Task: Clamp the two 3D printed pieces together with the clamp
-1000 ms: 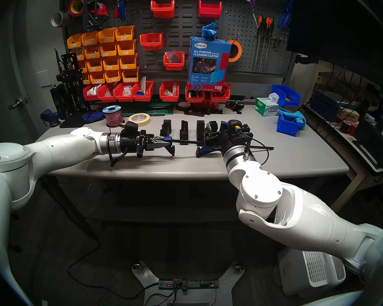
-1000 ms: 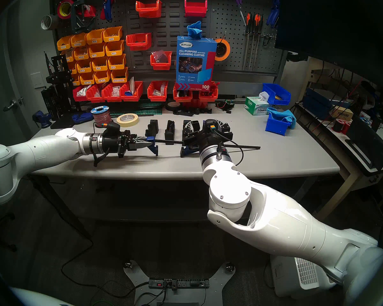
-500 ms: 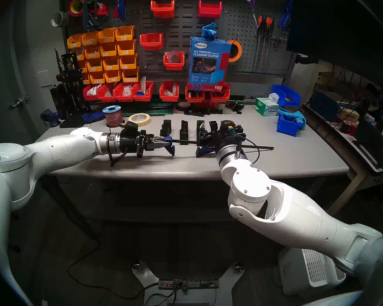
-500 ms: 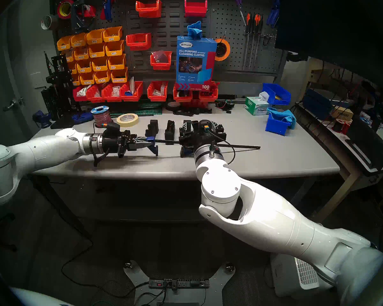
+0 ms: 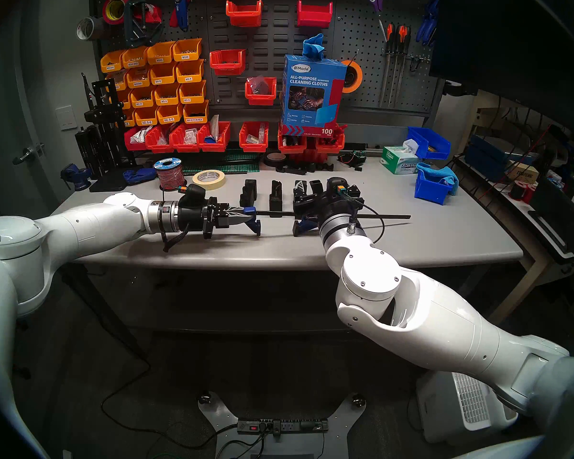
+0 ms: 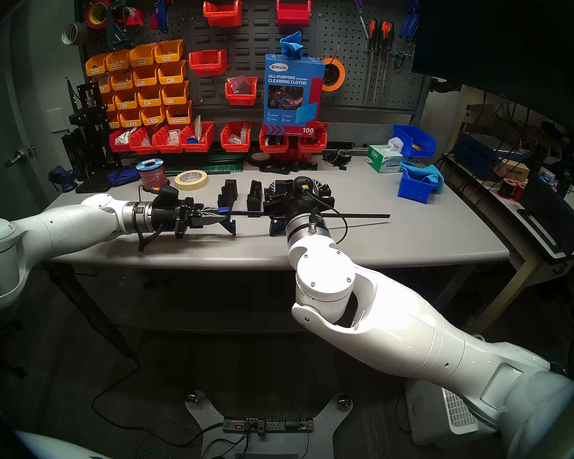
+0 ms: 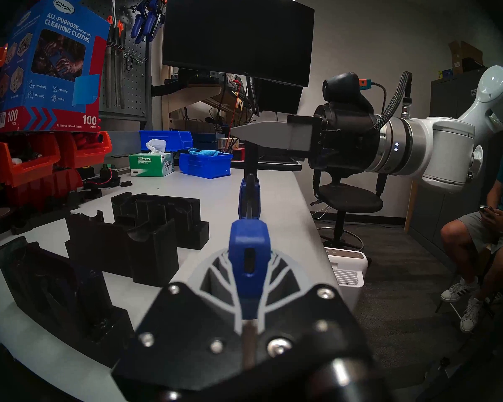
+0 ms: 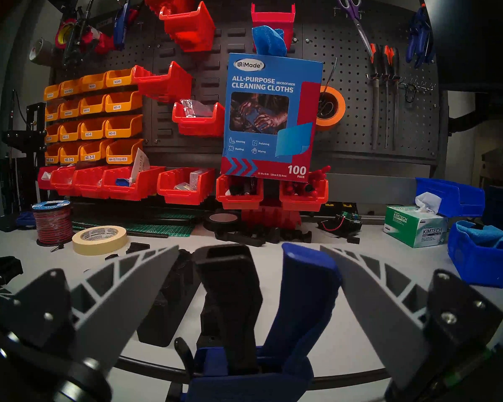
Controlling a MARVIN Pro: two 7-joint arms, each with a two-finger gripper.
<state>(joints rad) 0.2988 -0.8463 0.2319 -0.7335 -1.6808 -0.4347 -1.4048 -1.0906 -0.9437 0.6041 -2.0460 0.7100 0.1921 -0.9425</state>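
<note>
The clamp [image 5: 332, 216], a long thin black bar carrying a small blue end jaw and a bigger blue pistol-shaped handle with a black lever, hangs level over the front part of the grey table [image 5: 444, 243]. The left claw [image 5: 246, 215] is shut on the blue end jaw. The right claw [image 8: 250, 291] stands wide open astride the handle, one finger outside the black lever and the other outside the blue grip, neither clearly touching.

The two 3D printed pieces [image 5: 262, 196], matte black stepped blocks, stand on the table just behind the bar, apart from each other and not between the clamp's jaws.

The main risk, as I judge it: if the right claw squeezes now, the sliding jaw would ratchet along the bar and narrow the gap with nothing in it. The blocks would then need a reopened clamp. A squeeze that is off-centre could also twist the bar in the left claw's narrow hold on the end jaw. Other black printed parts stand beside the two pieces, behind the handle, and could be knocked when the clamp is moved back.

The right wrist view alone shows the lever and grip sitting between the open fingers; the head views hide this behind the wrist. The left wrist view alone shows the end jaw pinched, looking down the bar. Only the head views show the whole bar and the blocks' spacing.
</note>
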